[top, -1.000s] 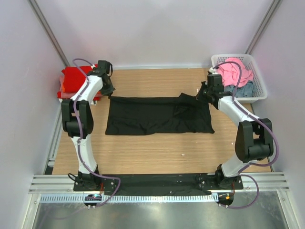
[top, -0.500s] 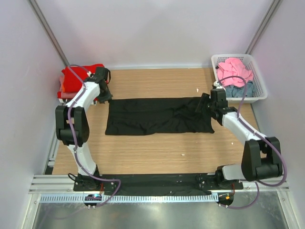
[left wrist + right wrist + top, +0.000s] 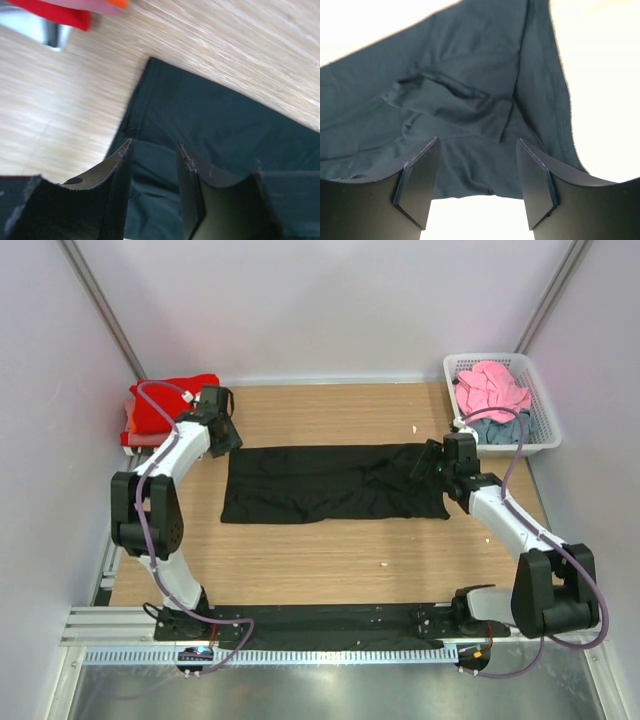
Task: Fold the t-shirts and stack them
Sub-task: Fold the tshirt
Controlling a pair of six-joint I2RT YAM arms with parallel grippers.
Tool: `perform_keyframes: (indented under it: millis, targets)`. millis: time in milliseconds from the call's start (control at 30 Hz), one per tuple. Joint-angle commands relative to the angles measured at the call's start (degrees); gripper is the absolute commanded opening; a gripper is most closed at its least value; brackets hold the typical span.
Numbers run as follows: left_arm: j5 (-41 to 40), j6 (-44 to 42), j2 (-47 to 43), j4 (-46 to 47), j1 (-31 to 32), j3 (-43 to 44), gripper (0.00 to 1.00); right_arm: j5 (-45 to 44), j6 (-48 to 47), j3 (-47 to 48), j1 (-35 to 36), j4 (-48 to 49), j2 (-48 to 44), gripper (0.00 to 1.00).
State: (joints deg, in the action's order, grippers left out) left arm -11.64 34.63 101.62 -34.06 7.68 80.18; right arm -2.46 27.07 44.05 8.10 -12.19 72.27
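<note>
Right now your left tool has its fingers spread with nothing between them. The black t-shirt lies flat on the desk directly beneath it, with the hemmed corner just ahead of the fingertips. Farther out past that corner sits the stack of red shirts, with an orange edge showing in it.

Your right tool is spread wider and also grips nothing. It hangs over the shirt's other end, where the cloth bunches into a rumpled fold just ahead of the fingers. Both tools are well above the cloth, and their tips don't touch it.

Behind the right tool, the white basket holds a pink shirt on top of a grey-blue one. The black shirt stretches between the two tools as a long band.
</note>
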Motion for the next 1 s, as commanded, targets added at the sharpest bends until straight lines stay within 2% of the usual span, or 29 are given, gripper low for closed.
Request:
perform_keyframes:
  millis: [0,167,267,400,567,633,667,767,800,867,900,967]
  targets:
    - [2.32,1.4,3.83,4.71,1.54,0.32,0.41,-1.31,2.63,0.95,2.52,-0.03,1.29,0.68]
    - [4.08,1.14,8.76,5.32,3.13,3.48,0.4,-5.18,4.75,0.24,6.05,-1.08,5.06,0.68]
    - [4.87,0.7,11.4,5.06,4.18,4.11,0.38,-5.45,2.65,3.13,6.49,-2.31,11.82,0.69]
    - [4.43,0.52,12.46,4.8,5.24,1.22,0.35,-6.77,0.8,9.1,6.4,-4.33,20.44,0.71]
    - [4.61,1.84,9.39,4.97,6.46,-4.67,0.34,-4.4,0.27,15.61,6.4,-5.12,31.6,0.71]
    - [4.7,2.63,7.55,4.89,7.6,-9.93,0.34,-4.31,-0.26,23.05,6.4,-6.44,37.03,0.71]
    - [5.04,2.63,6.84,4.88,8.13,-9.96,0.34,-4.31,-0.44,23.1,6.4,-7.06,38.89,0.71]
    - [5.13,5.26,2.55,4.97,11.82,-18.8,0.31,-4.22,-0.7,33.0,6.49,-10.21,46.61,0.71]
    - [4.79,6.14,1.13,4.97,13.13,-20.84,0.3,-3.0,-0.62,38.94,6.4,-11.01,48.99,0.71]
    - [4.17,9.91,-2.29,5.24,18.4,-25.32,0.31,-1.33,-0.53,45.65,6.58,-13.46,53.04,0.71]
    - [3.65,11.32,-5.53,5.41,20.42,-29.51,0.31,-0.54,-0.7,53.25,6.84,-14.61,57.76,0.71]
    - [3.55,16.5,-8.8,5.59,26.05,-34.45,0.33,1.66,-1.75,61.11,7.63,-17.33,62.44,0.71]
